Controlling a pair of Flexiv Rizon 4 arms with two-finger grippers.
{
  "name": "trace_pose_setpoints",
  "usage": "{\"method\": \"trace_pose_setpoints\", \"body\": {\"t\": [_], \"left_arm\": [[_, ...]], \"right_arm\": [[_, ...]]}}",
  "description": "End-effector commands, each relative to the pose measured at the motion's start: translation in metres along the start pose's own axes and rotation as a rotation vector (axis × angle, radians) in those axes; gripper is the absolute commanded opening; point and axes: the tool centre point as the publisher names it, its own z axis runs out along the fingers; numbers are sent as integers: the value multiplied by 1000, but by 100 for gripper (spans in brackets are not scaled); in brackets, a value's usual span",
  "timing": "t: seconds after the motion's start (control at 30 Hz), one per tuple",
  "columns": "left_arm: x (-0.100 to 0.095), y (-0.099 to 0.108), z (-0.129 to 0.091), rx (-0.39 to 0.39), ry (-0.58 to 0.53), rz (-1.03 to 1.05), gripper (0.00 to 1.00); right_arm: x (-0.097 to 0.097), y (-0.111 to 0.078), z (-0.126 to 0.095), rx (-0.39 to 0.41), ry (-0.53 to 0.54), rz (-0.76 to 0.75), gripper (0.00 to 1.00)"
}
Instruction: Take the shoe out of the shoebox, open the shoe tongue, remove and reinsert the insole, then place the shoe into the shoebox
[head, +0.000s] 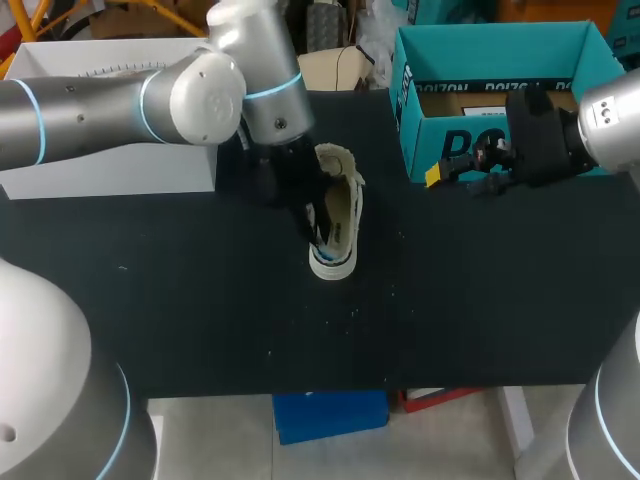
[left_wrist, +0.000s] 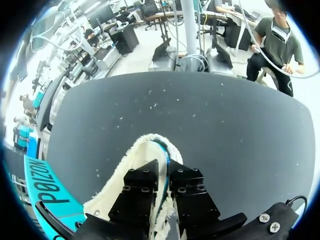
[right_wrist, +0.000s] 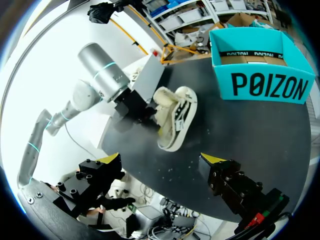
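The shoe (head: 340, 225) is out of the shoebox (right_wrist: 265, 85) and stands upright on its sole near the middle of the worktop (head: 200, 300), somewhat closer to the far edge than the near one. The left hand (left_wrist: 167, 182) has its fingers close together, pinched on the shoe at its opening, with a thin strip of blue lining and fleecy trim between them. I cannot tell whether that strip is the insole or the collar, as the fingertips are buried in the shoe. I judge the step in hand to be the insole work, with the left hand at the insole's heel end.

The right hand (right_wrist: 163, 159) is empty, its fingers wide apart. It hangs above the worktop just in front of the shoebox, well apart from the shoe.

The next move calls for that free hand to stay where it is while the left hand goes on working in the shoe. The shoe is upright, resting on its sole, but a one-sided pull could still drag it.

For room, there is a broad bare stretch between the shoe and the near edge. The shoebox fills the far right corner and a white box (head: 110, 110) stands at the far left corner, so the far edge is the crowded side.
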Motion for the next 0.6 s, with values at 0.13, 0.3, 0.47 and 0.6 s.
{"method": "trace_pose_setpoints", "body": {"t": [0.13, 0.3, 0.47, 0.6], "left_arm": [[-7, 3, 12, 12, 22, -6, 0], [-9, 1, 20, 37, 71, -7, 0], [-5, 0, 26, 54, 109, -17, 0], [-4, -2, 31, 71, 128, -20, 1]], "right_arm": [[1, 0, 0, 1, -2, 1, 100], [1, 0, 0, 1, -2, 1, 100], [1, 0, 0, 1, -2, 1, 100], [1, 0, 0, 1, -2, 1, 100]]}}
